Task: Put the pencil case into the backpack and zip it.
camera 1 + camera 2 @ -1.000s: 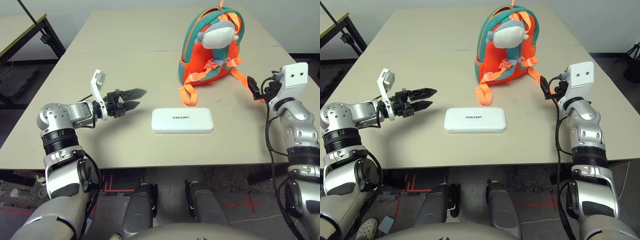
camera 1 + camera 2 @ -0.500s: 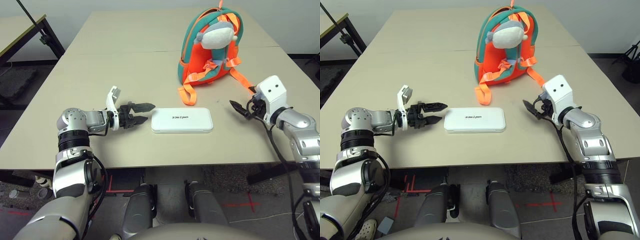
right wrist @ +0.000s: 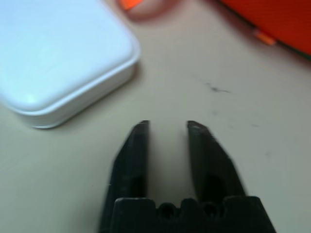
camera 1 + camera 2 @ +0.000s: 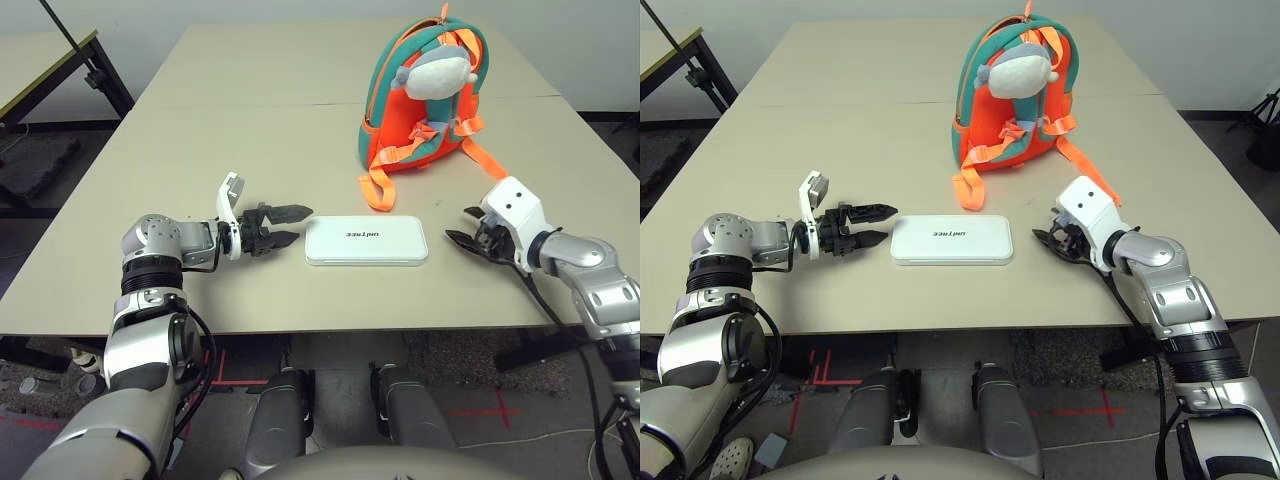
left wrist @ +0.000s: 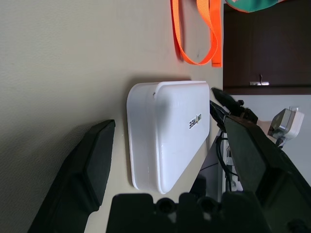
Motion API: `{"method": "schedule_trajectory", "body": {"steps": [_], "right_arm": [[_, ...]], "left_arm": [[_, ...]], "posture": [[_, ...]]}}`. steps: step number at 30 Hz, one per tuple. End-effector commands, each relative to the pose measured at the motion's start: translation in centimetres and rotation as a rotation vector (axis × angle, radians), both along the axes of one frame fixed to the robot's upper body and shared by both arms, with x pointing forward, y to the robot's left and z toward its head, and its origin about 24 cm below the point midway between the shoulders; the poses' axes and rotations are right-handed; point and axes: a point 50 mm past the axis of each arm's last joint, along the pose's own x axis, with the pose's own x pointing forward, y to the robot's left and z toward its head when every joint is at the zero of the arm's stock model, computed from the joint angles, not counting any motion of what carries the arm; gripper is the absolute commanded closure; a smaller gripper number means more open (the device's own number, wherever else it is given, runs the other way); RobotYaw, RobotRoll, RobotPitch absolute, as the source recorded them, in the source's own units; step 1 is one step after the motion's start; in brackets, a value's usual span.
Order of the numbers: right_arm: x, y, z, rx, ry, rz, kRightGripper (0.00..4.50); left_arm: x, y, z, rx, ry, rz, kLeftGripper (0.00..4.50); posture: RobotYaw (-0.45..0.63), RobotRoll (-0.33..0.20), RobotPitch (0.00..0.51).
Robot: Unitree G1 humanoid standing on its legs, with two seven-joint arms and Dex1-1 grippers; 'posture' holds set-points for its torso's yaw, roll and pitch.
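Beige table holds backpack upright at the far side, case flat near the front (text face up). Left gripper just beside case, jaws apart; right gripper near it, jaws slightly apart.

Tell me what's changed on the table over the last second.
Both arms came down and inward toward the pencil case. The left claw, open, now sits just off its left end; the right claw, slightly open, stops short of its right end. Nothing has been grasped. The pencil case and backpack stayed put.
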Motion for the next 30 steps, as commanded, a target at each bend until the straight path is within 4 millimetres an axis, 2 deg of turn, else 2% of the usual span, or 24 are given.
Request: {"method": "schedule_trajectory", "body": {"steps": [1, 17, 30], "right_arm": [[-0.1, 1.1, -0.5, -0.011, 0.033, 0.048, 4.40], [-0.3, 3.6, -1.1, 0.017, 0.066, 0.135, 4.46], [0.2, 5.9, -0.5, 0.056, 0.043, 0.192, 4.46]], "left_arm": [[-0.4, 0.0, -1.3, 0.045, 0.059, -0.003, 0.00], [-0.6, -0.1, -1.8, 0.049, 0.068, -0.013, 0.00], [-0.7, -0.4, -2.0, 0.049, 0.073, -0.022, 0.00]], "posture": [[-0.19, 0.000, 0.115], [-0.18, 0.000, 0.119], [-0.18, 0.000, 0.122]]}}
